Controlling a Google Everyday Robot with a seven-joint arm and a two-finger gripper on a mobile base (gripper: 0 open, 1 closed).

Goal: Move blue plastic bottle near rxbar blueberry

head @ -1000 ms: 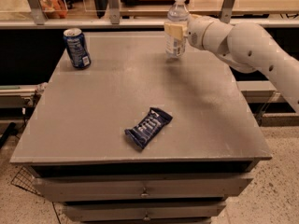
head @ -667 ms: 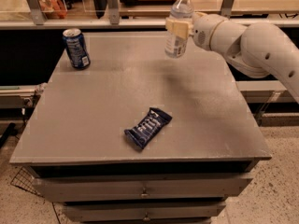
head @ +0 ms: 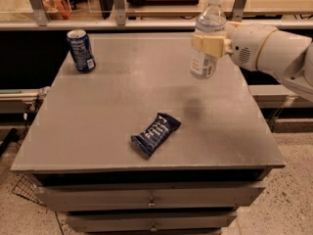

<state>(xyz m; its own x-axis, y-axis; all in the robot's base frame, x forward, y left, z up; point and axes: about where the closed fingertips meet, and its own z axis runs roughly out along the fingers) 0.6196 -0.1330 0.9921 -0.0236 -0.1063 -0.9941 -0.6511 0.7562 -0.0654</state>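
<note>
My hand (head: 209, 43) is clamped round the water bottle (head: 210, 19), upright w/ its base off the table (head: 98, 111), well beyond & right of the blue snack bar (head: 155, 133).

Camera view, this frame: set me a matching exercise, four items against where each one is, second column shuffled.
1 blue plastic bottle
2 rxbar blueberry
3 soda can
4 gripper

A standing, back left of table
B shut round the bottle's middle
C lying flat, front centre
D held upright, back right

Pairs: 1-D; 2-C; 3-A; 4-B
</note>
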